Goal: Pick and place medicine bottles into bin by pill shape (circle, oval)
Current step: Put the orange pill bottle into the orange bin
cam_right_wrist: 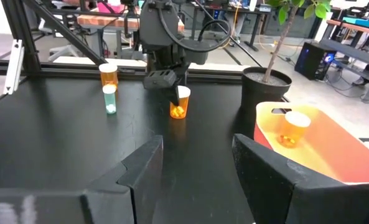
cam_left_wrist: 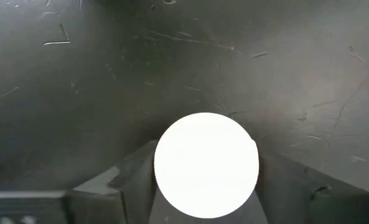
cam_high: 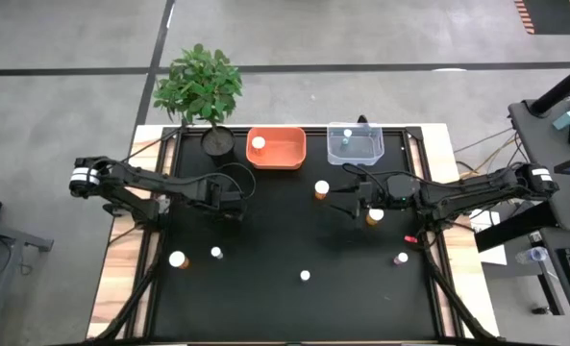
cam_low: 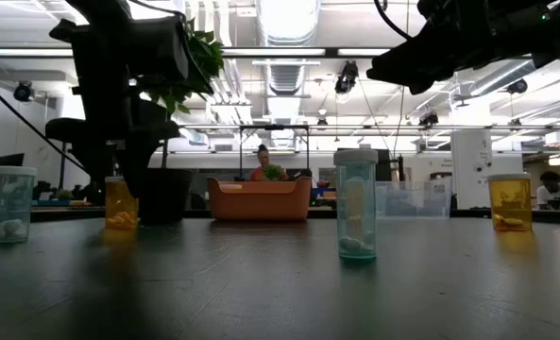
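Observation:
An amber medicine bottle point(cam_right_wrist: 180, 102) with a white cap point(cam_left_wrist: 206, 165) stands upright on the black table point(cam_high: 265, 240), left of centre. My left gripper point(cam_right_wrist: 167, 79) comes down on it from above and is shut on it; in the high view the gripper point(cam_high: 236, 197) hides the bottle. My right gripper point(cam_high: 347, 199) hangs open and level above the table's right half, holding nothing. Other bottles stand loose: two amber ones point(cam_high: 321, 188) point(cam_high: 375, 216) close by that gripper, another amber one point(cam_high: 178, 259), and small ones point(cam_high: 216, 253) point(cam_high: 305, 276) point(cam_high: 401, 258). My left gripper has the amber bottle's top between its two fingers, one finger point(cam_left_wrist: 131, 180) on either side of the white cap's rim point(cam_left_wrist: 160, 155). The fingers point steeply down from above. The bottle stands upright with its base on the table point(cam_low: 121, 225).
At the far edge stand an orange bin point(cam_high: 289, 154) holding one bottle point(cam_high: 258, 143), a clear bin point(cam_high: 366, 149) holding a small bottle point(cam_high: 347, 135), and a potted plant point(cam_high: 203, 86) by the far left corner. A person shows in the room behind the table.

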Motion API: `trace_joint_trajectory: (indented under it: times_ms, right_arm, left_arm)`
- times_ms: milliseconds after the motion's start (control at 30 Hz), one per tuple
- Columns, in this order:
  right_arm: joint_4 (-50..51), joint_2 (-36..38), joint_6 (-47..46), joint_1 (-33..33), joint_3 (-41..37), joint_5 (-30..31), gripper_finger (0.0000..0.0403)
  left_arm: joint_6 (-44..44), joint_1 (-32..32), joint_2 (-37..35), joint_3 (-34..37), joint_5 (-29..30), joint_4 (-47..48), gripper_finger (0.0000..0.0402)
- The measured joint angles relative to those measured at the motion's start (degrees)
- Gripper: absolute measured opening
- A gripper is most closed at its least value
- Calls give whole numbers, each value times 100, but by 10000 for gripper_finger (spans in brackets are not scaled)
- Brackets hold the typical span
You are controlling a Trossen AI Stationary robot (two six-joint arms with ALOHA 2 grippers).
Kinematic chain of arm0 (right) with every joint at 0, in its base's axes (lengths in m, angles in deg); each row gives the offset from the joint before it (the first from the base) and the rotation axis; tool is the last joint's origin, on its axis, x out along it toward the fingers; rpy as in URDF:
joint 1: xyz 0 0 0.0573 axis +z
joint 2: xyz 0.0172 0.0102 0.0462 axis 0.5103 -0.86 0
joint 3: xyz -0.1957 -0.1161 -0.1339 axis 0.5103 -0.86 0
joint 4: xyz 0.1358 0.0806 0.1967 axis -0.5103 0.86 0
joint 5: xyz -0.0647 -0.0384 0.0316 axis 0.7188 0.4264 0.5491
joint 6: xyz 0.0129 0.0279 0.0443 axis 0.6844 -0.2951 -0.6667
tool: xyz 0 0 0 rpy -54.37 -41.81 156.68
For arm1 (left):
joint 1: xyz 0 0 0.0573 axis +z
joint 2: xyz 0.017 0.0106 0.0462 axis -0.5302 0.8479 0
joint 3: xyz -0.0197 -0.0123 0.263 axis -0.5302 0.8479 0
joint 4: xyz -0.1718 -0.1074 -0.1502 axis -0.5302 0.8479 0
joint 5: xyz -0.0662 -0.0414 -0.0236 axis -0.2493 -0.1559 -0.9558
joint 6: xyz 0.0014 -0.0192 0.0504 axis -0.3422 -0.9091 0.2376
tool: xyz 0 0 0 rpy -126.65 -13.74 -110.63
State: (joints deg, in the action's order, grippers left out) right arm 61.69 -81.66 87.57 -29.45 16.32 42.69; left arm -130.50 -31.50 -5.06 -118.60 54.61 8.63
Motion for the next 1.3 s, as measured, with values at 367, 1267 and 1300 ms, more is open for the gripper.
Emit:
trace_joint_trajectory:
  times_ms: [367,1267,1300]
  right_arm:
    - [122,-2,25,-4,-2,2,187]
    - [1024,1228,1365,-153,168,-41,187]
    - [1135,1348,1365,-153,166,-122,187]
  left_arm:
    - [227,-141,-4,-563,-27,2,183]
    - [3123,225,2666,-5435,129,151,187]
    - [3190,289,2756,-5595,130,132,187]
